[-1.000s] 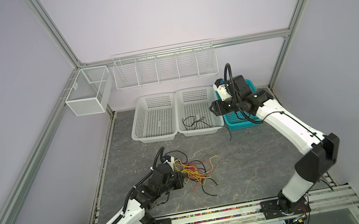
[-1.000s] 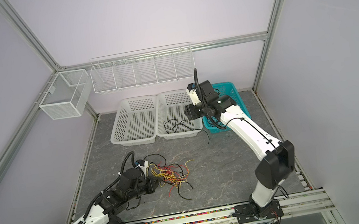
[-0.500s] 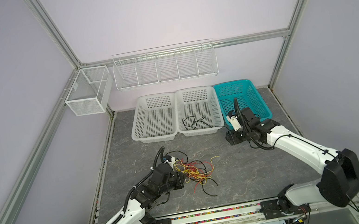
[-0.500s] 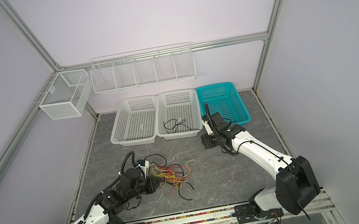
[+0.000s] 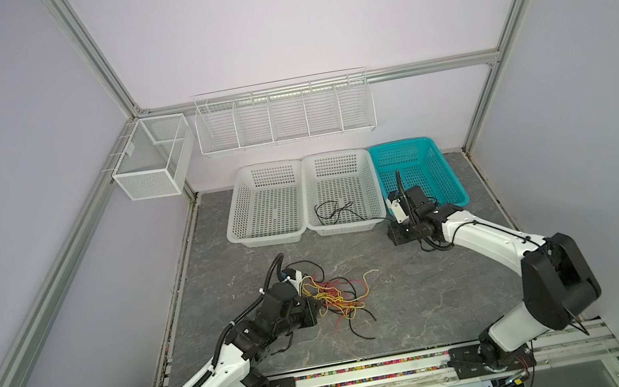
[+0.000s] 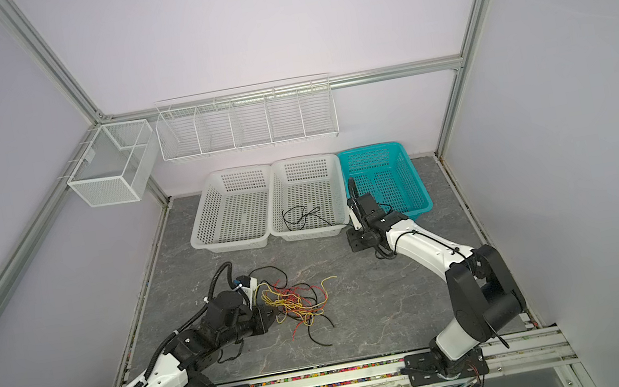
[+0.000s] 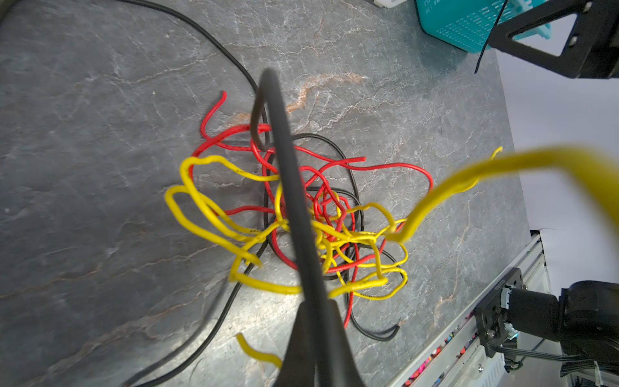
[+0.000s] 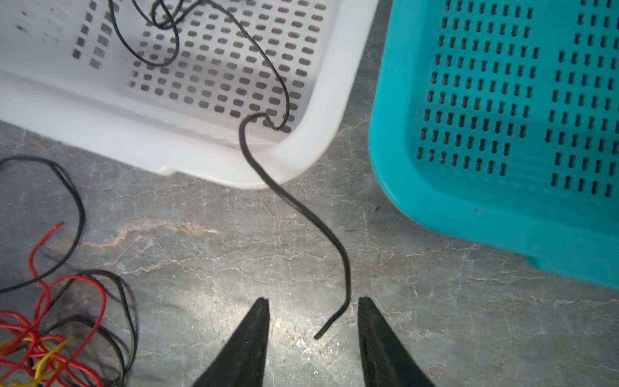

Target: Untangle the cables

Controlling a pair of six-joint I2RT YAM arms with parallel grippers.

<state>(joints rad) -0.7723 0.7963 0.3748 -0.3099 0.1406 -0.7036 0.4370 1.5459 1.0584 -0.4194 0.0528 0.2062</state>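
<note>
A tangle of red, yellow and black cables [image 5: 337, 297] [image 6: 295, 302] [image 7: 335, 234] lies on the grey table. At its left edge my left gripper [image 5: 315, 307] [image 6: 272, 314] [image 7: 316, 303] is shut on a black cable [image 7: 288, 174] that rises out of the jaws. Another black cable [image 5: 334, 213] [image 6: 303, 216] [image 8: 268, 160] lies in the middle white basket [image 5: 347, 228]. It trails over the front rim onto the table. Its loose end [image 8: 321, 331] sits between the fingers of my right gripper [image 5: 394, 238] [image 6: 356, 244] [image 8: 313, 299], which is open low over the table.
A second white basket [image 5: 265, 241] stands left of the middle one, a teal basket [image 5: 448, 176] [image 8: 469, 214] right of it. White wire racks [image 5: 282, 114] hang on the back wall and at the left corner. The arms' rail [image 5: 369, 370] runs along the table's front edge.
My right arm came down from above the baskets to the table in front of the middle basket, and its jaws have narrowed. The left arm has not moved.
</note>
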